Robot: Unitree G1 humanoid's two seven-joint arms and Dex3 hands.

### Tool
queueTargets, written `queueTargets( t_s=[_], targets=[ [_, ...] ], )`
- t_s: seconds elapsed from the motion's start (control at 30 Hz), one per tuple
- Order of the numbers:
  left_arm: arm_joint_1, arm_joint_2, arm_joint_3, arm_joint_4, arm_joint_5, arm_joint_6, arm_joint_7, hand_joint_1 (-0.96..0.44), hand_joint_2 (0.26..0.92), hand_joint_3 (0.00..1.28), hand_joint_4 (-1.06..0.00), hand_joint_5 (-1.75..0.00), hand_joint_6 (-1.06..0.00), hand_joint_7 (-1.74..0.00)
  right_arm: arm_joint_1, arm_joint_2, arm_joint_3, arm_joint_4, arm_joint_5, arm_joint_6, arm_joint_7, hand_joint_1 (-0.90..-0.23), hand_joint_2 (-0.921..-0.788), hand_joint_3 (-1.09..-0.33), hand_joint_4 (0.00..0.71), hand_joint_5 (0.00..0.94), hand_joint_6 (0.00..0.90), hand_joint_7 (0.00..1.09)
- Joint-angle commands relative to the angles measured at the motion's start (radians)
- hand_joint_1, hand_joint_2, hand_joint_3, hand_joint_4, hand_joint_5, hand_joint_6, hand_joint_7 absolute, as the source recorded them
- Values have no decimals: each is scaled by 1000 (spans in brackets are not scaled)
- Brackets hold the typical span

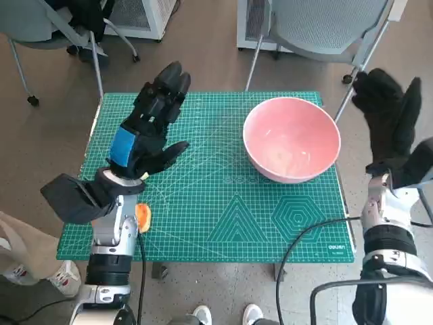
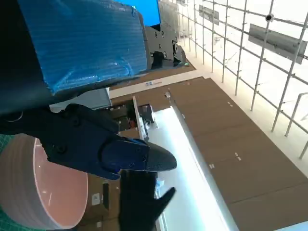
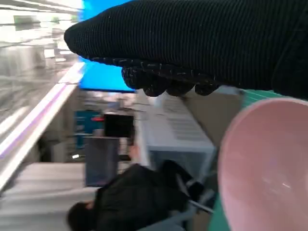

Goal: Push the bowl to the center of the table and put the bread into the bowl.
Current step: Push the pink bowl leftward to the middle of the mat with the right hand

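Observation:
A pink bowl (image 1: 291, 139) stands empty on the right part of the green cutting mat (image 1: 216, 203); its rim also shows in the left wrist view (image 2: 29, 187) and the right wrist view (image 3: 264, 168). A small orange piece of bread (image 1: 143, 217) lies near the mat's front left, partly hidden by my left forearm. My left hand (image 1: 150, 125) hovers above the mat's left half, fingers spread, holding nothing. My right hand (image 1: 390, 118) is raised beyond the mat's right edge, to the right of the bowl, fingers apart and empty; it also appears in the left wrist view (image 2: 139, 202).
Office chairs (image 1: 318, 27) stand behind the table, another chair (image 1: 61, 27) at the back left. A black cable (image 1: 304, 237) crosses the mat's front right corner. A person in dark clothes (image 3: 139, 197) sits in the right wrist view. Shoes (image 1: 223, 315) show at the table's front.

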Motion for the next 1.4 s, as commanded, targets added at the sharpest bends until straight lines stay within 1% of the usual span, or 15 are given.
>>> queueTargets(
  t_s=[0.03,0.17,0.27,0.37,0.57,0.9,1.23,1.3,1.4],
  targets=[
    [1,-1,4,-1,-5,-7,1,-630,921,205,-99,0,-110,-257,21,-5,-1,33,-24,78,-27,-601,-921,-962,-1,-1,1,118],
    [4,0,3,-12,-6,-1,3,-627,921,206,-97,0,-107,-258,24,-8,-5,41,-35,128,-44,-587,-921,-978,-1,-1,4,112],
    [7,2,5,-16,-8,1,3,-628,921,207,-96,0,-106,-260,26,-7,-7,43,-42,152,-57,-580,-921,-985,-1,-1,16,114],
    [11,4,6,-23,-9,5,4,-630,921,208,-96,0,-104,-262,29,-3,-10,44,-43,174,-65,-579,-921,-988,-1,-1,27,115],
    [17,5,7,-34,-12,12,5,-630,921,210,-94,0,-100,-266,38,7,-27,47,-37,202,-66,-588,-921,-966,-1,-1,47,110],
    [26,6,9,-50,-11,22,10,-637,921,211,-93,0,-94,-273,47,15,-45,51,-39,226,-68,-595,-921,-943,-1,-1,59,96],
    [36,8,10,-69,-9,32,16,-633,921,215,-91,0,-83,-281,55,14,-51,55,-46,246,-72,-610,-921,-889,-1,-1,72,79],
    [37,9,11,-69,-7,31,18,-632,921,215,-90,0,-81,-284,58,15,-51,57,-49,251,-75,-626,-921,-860,-1,-1,77,74],
    [38,11,12,-70,-7,33,18,-632,921,215,-90,0,-79,-286,61,17,-51,58,-54,256,-79,-640,-921,-845,-1,-1,78,70]
  ],
)
